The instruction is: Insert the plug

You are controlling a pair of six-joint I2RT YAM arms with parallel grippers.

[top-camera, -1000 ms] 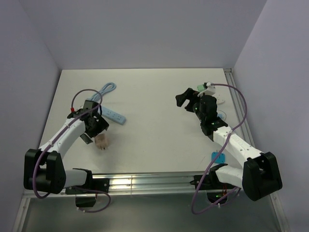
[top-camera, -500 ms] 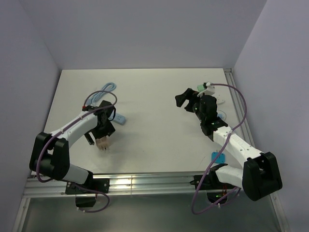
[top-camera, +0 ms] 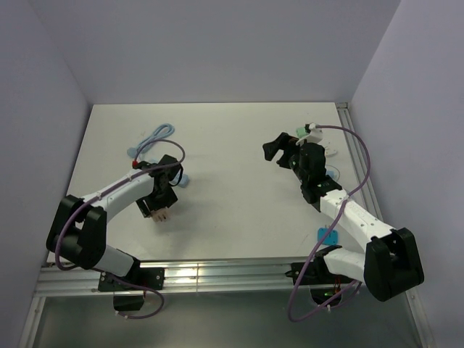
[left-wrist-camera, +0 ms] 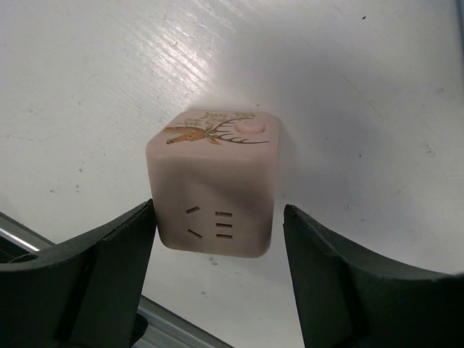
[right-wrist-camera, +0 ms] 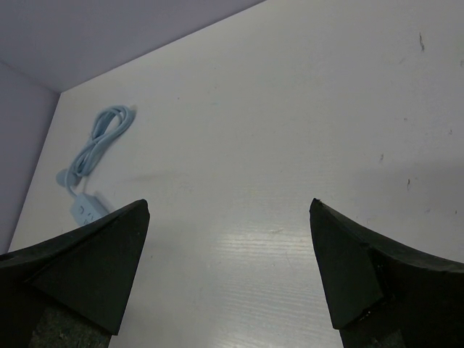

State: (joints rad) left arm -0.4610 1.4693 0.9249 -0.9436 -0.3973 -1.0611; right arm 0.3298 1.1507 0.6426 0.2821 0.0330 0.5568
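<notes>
- Counter (top-camera: 232, 138): white, walled on three sides, metal rail along the near edge.
- Right arm (top-camera: 351, 217): reaches up the right side, wrist raised over the far-right part of the counter.
- Left arm (top-camera: 109, 194): bent low across the left side, wrist down near the near edge.
- Right gripper (right-wrist-camera: 228, 206): wide, nothing between the fingers, off the counter, pointing toward the left-far area.
- Left gripper (left-wrist-camera: 216, 217): spread, straddling the cube (left-wrist-camera: 214, 185). One finger (left-wrist-camera: 109, 254) looks to be at or touching the cube's side. The other finger (left-wrist-camera: 326, 261) shows a clear gap. No clamp visible.
- Strip (right-wrist-camera: 85, 210): light blue, flat on the counter just beyond the left wrist, partly hidden by it in the top view.
- Cable (top-camera: 156, 135): light blue, coiled, far-left of the strip, apart from the cube.
- Cube: pink socket block, upright on the counter at near-left. Antler print and round button on top, slot openings on the face toward the wrist camera.
- Plug (right-wrist-camera: 64, 176): blue, at the cable's end, lying on the counter between coil and strip. Not in the cube, well apart from both grippers. Too small to make out the pins.
- Blue bit (top-camera: 328, 235): on the counter by the right arm, near edge.
- White and green bits (top-camera: 330, 151): far-right by the rail, behind the right wrist. Can't tell what they are.
</notes>
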